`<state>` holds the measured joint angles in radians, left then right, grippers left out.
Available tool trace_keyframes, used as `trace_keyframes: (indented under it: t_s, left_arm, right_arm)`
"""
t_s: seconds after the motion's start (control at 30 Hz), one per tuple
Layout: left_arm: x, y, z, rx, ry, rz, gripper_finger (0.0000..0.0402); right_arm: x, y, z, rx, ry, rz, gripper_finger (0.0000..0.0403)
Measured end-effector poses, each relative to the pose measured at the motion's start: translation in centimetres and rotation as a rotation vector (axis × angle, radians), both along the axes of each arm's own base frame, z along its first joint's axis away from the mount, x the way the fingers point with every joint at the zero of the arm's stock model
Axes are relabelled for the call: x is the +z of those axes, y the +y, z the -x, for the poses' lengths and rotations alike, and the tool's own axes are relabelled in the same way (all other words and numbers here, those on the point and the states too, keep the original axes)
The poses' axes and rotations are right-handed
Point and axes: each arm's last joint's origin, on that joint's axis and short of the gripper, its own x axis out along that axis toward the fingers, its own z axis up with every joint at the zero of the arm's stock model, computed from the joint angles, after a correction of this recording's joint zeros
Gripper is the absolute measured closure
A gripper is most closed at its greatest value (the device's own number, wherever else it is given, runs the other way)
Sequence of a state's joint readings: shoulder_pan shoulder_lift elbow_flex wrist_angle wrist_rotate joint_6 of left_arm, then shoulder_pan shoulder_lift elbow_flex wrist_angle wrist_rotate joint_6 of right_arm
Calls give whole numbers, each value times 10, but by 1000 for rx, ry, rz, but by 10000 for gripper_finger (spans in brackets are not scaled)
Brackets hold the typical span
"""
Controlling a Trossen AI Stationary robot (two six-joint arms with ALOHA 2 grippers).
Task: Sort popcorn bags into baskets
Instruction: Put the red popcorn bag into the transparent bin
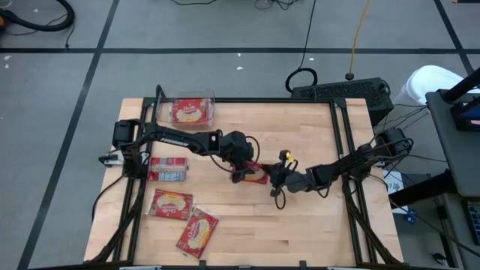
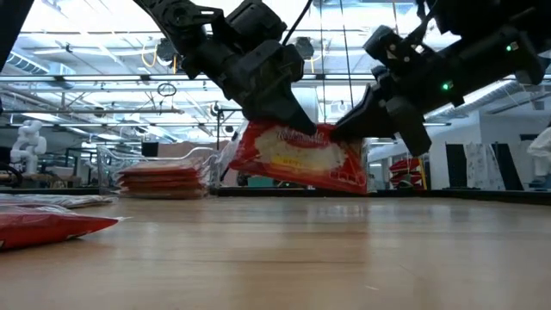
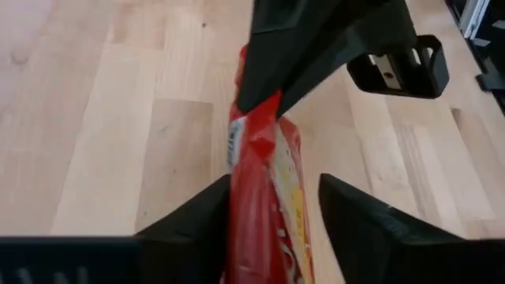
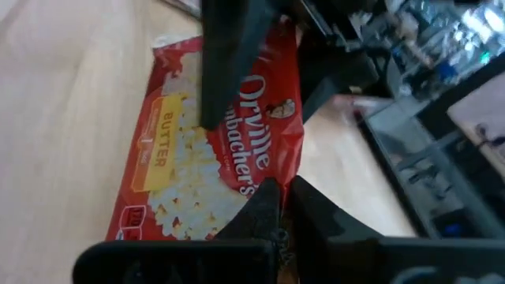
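Both arms meet mid-tabletop on one flat red popcorn packet with a yellow-cream popcorn picture (image 2: 297,155), held clear of the pale wooden tabletop (image 1: 300,225), tilted, one end lower than the other. Looks like a handover: right claw (image 1: 274,176) is clamped on the packet's edge, its fingers pinched together on the red film in its own wrist view. Left claw (image 1: 241,171) sits over the opposite end; its dark fingers (image 3: 197,229) straddle the packet on edge, one finger seems to touch, the other shows a gap, so it reads as slightly apart, not fully clamped. My guess: left takes over because the small clear plastic bin (image 1: 192,110) sits at the far left corner, on its side and out of the right arm's easy reach.

Packet looks smooth, glossy, "BUTTER" panel in yellow, white lettering, pale sealed ends. Thin and floppy, likely to sag if held by one edge only.

Several red packets lie in the bin already. Three more on the tabletop at left: one showing a grey-blue side (image 1: 167,169), two red ones nearer the front (image 1: 171,204), (image 1: 197,231)
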<state>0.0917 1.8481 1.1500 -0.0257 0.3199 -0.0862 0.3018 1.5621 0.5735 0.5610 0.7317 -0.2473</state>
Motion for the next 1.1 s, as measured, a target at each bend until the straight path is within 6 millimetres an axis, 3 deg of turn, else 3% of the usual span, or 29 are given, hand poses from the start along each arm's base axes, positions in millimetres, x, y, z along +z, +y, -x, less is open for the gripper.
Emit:
trace_keyframes:
  t_s: [0.33,0.63,0.83,0.97,1.1]
  left_arm:
    - [1,3,0,16,-5,-10,371]
    - [15,4,10,17,17,1,353]
    - [53,-4,34,-42,2,-87,369]
    - [82,-5,56,-117,-44,-194,371]
    - [109,-7,79,-79,-77,-310,355]
  right_arm:
    - [3,6,1,9,-3,80,390]
    - [17,21,9,-121,-181,-27,308]
    - [48,32,24,-104,-339,-207,261]
    - [64,37,36,-74,-382,-277,253]
    - [67,40,47,-69,-373,-343,255]
